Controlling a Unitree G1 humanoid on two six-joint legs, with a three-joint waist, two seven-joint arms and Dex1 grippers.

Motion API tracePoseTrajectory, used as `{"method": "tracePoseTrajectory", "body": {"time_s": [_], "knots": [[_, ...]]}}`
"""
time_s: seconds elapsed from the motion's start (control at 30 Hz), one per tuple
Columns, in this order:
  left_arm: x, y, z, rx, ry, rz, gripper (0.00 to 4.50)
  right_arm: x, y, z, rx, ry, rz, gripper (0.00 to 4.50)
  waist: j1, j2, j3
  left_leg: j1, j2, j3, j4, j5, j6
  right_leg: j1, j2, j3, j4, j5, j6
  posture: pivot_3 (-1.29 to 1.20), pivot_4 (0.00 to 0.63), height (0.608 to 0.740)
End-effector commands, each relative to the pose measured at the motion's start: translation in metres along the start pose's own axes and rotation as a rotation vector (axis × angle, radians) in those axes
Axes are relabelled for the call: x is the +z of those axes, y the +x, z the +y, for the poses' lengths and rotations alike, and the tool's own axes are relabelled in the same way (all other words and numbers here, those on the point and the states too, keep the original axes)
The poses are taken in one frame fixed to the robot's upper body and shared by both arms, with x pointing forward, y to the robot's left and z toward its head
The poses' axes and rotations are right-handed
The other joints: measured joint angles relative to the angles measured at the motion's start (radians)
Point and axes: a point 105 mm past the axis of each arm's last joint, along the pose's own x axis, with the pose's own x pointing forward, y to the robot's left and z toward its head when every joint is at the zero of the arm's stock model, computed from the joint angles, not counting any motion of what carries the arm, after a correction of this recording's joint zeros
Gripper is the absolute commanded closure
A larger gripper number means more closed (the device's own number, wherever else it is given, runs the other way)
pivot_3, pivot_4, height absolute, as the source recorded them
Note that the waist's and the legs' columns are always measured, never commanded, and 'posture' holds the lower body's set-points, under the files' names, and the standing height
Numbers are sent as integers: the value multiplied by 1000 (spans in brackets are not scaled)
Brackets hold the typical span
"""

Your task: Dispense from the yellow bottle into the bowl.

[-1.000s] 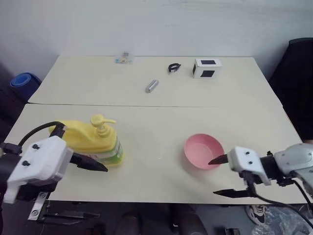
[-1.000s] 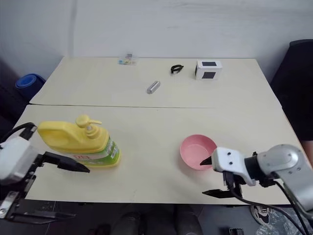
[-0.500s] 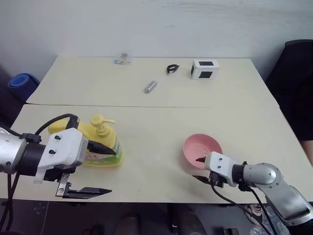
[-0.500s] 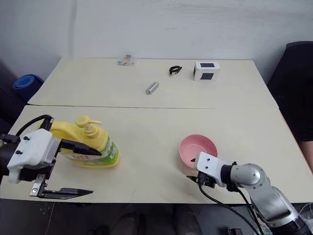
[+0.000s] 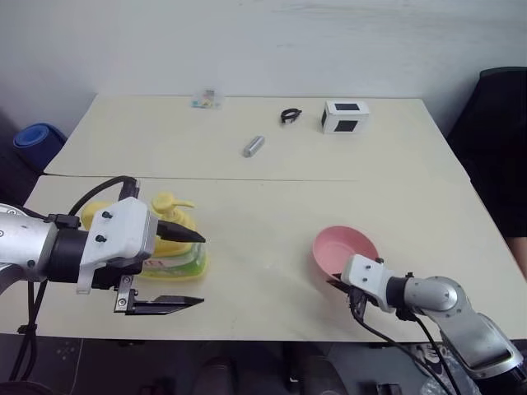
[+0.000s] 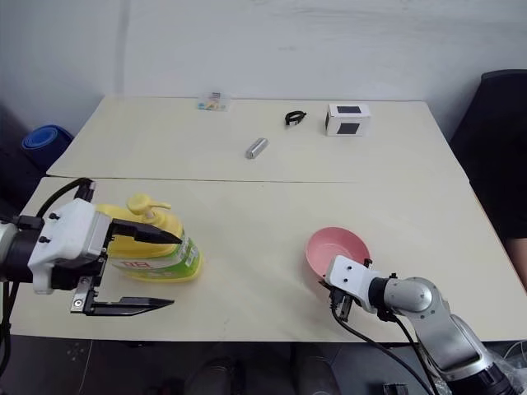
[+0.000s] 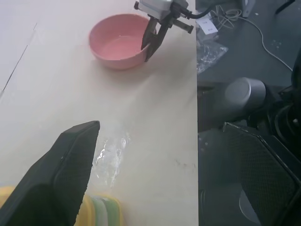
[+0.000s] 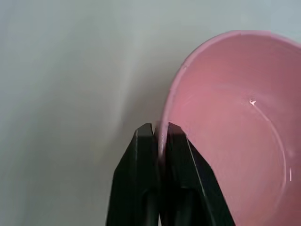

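Pink bowl at the table's 4 o'clock is pinched at its near rim by my right gripper, left gripper gapes above the yellow bottle at 8 o'clock, so I'd hold that rim level and drag slowly toward the pump.

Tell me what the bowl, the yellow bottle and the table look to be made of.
The bowl: likely smooth pink plastic, thin rim, soft sheen. The yellow bottle: glossy moulded plastic, by its pump top and printed label. The table: pale matte board, perhaps laminate, with a seam between two tops.
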Motion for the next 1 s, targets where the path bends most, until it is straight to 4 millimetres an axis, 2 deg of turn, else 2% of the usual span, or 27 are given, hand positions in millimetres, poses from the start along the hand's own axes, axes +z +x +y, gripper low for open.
{"method": "tracePoseTrajectory", "body": {"time_s": [0.03, 0.1, 0.3, 0.33, 0.4, 0.47, 0.57, 0.67, 0.97, 1.0], "knots": [[11, -6, 9, 52, 2, -60, 0, 8, -4, -3, 4, -34, -30, 4493, 0, 0, 0, 0, 0, 0, 0, 0, 0, 0, 0, 0, 0, 0, 0, 0, 150, 740], [18, -10, 15, 79, -6, -99, 0, 16, -6, -7, 14, -57, -48, 4493, 0, 0, 0, 0, 0, 0, 0, 0, 0, 0, 0, 0, 0, 0, 0, 0, 150, 740], [49, -46, 48, 264, -40, -253, 0, 79, -14, -30, 127, -270, -139, 4493, -8, -1, 0, 0, 0, 3, 1, 0, 0, -2, 1, 2, 2, 1, 1, 0, 150, 740], [51, -58, 55, 313, -44, -264, 0, 96, -12, -33, 172, -335, -160, 4493, -8, -1, 0, 1, 0, 3, 0, 0, 0, -2, 1, 1, 2, 1, 1, 0, 150, 740], [51, -72, 65, 382, -50, -274, 0, 118, -6, -36, 239, -428, -173, 4493, -12, -1, 0, 1, 0, 3, 1, 0, 0, -3, 2, 1, 3, 1, 0, 0, 150, 740], [44, -79, 70, 421, -56, -262, 0, 131, 5, -38, 276, -470, -171, 4493, -13, -1, 0, 0, 0, 4, 0, 0, 0, -6, 2, 1, 6, 1, -1, 0, 150, 740], [36, -86, 71, 441, -71, -262, 627, 157, 26, -39, 309, -500, -184, 4500, -15, -1, 0, -1, 2, 4, 0, 0, 0, -7, 1, 1, 6, 0, -2, 0, 150, 740], [34, -87, 66, 430, -81, -270, 1543, 181, 35, -36, 359, -505, -206, 4500, -15, -1, 0, -5, 3, 4, 0, 0, 0, -12, -2, 1, 9, 0, -2, 0, 150, 740], [22, -76, 63, 421, -70, -241, 4393, 222, 35, -16, 537, -563, -192, 4500, -9, -2, 0, -7, 3, 5, 1, -1, 1, -13, -5, 0, 9, 1, -1, 0, 150, 740], [21, -75, 63, 417, -69, -240, 4454, 225, 35, -16, 544, -565, -192, 4500, -9, -2, 0, -7, 3, 5, 1, -1, 1, -13, -5, 0, 9, 1, -1, 0, 150, 740]]}}
